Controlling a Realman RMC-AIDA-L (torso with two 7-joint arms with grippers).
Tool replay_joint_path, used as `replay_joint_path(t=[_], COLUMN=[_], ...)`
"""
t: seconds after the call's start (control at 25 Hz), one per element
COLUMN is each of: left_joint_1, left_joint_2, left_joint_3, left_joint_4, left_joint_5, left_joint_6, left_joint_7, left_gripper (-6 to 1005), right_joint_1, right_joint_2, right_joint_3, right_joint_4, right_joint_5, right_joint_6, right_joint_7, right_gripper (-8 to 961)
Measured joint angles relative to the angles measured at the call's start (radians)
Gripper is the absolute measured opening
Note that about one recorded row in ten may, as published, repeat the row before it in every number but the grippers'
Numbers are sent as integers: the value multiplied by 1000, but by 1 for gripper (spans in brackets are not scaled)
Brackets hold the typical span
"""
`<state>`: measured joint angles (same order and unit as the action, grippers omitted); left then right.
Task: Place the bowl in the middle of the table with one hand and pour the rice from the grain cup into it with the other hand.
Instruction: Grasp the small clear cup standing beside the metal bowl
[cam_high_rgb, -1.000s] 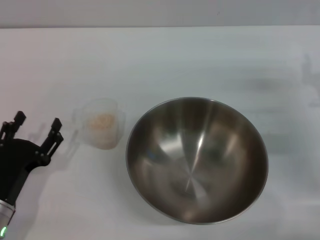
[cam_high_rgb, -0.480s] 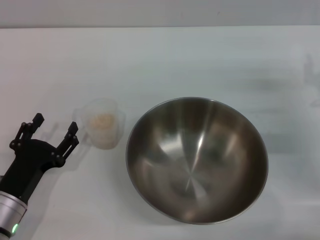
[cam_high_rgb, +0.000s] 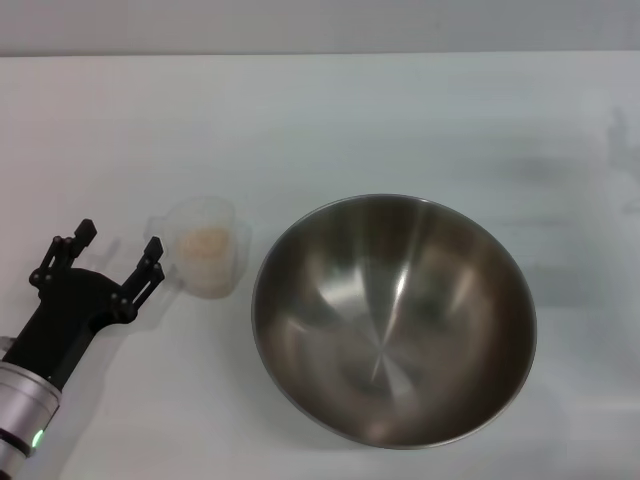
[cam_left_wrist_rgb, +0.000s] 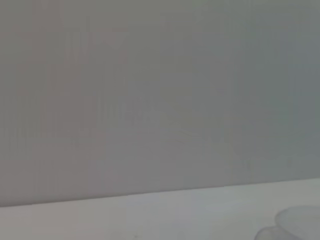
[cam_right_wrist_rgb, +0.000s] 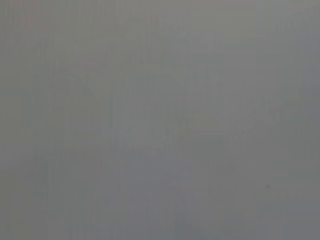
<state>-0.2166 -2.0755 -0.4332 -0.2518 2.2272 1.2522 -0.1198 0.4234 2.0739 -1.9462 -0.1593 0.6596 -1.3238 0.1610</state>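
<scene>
Head view: white table (cam_high_rgb: 400, 110) fills the frame, its far edge running along the top. The bowl (cam_high_rgb: 393, 318), wide stainless steel with a brushed grey inside, sits upright toward the near edge, a little right of the table's middle; nothing lies in it. The grain cup (cam_high_rgb: 204, 260), small and translucent, stands upright just beside the bowl's left rim, near but not touching it as far as can be told, with a pale handle or lip jutting to its left. The rice (cam_high_rgb: 205, 244) shows as a beige patch inside the cup. The left gripper (cam_high_rgb: 118, 257), black, reaches in from the near left corner, angled toward the cup; its two fingers (cam_high_rgb: 148, 268) are spread apart with nothing between them, the nearer fingertip just beside the cup's left side. Whether that fingertip touches the cup's handle cannot be told. The right arm and right gripper do not appear in this view. Left wrist view: mostly a flat grey wall, with a strip of the white table below it; the rounded translucent rim of the grain cup (cam_left_wrist_rgb: 300, 222) peeks in at one corner. The left gripper's own fingers do not show here. Right wrist view: a uniform grey field, no thing or gripper to be made out, so the right pincer's state cannot be judged from it.
</scene>
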Motion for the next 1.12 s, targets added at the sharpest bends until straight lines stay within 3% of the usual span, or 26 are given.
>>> replay_joint_path(t=[0.92,1.12], left_joint_1=[-51,-48], left_joint_2=[0,0], left_joint_3=[-42,-52], left_joint_4=[2,-6], left_joint_5=[-1,-2], left_joint_6=[-67,-84], left_joint_7=[1,1], left_gripper=[814,712], right_joint_1=[23,26], right_joint_2=[0,0], right_joint_3=[2,2], right_joint_4=[-2,-4], right_joint_5=[0,-5], right_joint_6=[34,36], right_joint_7=[0,0], right_gripper=[416,416])
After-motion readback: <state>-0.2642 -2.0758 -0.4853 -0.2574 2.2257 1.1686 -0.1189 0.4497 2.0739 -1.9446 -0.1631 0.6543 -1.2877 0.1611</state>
